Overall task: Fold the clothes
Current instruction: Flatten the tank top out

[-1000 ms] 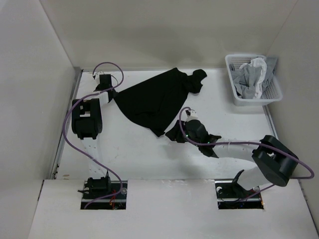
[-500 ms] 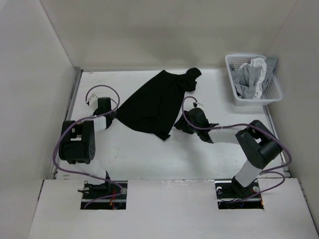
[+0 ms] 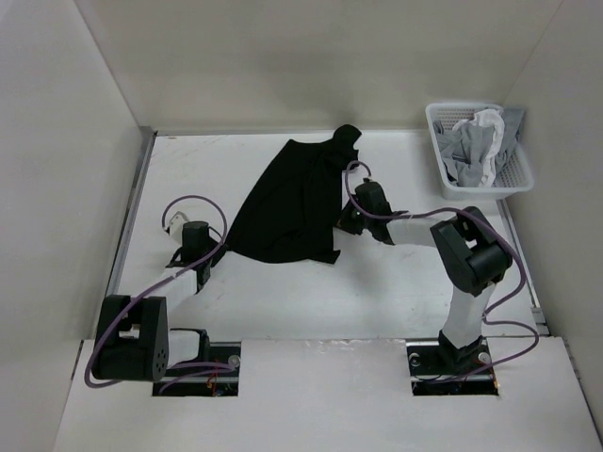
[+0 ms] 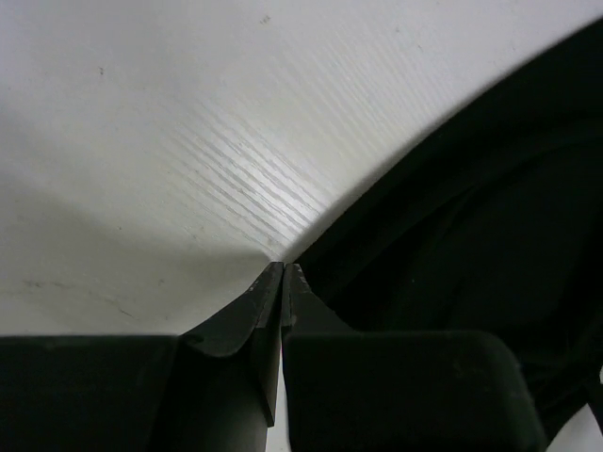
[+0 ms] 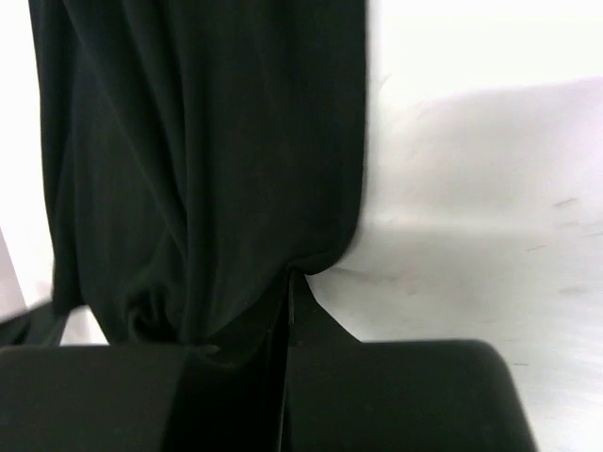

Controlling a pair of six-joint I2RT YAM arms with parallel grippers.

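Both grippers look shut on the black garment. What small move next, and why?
Probably draw the left gripper and right gripper apart: each is shut on an edge of the black garment, which lies bunched and creased between them, so tension should flatten it.

You have bare table (image 3: 377,292) along the near side and far left; the black garment (image 3: 287,202) covers the middle, and the basket (image 3: 490,189) blocks the far right corner.

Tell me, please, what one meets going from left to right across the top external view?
The left gripper → black garment → right gripper → white basket holding grey and white clothes.
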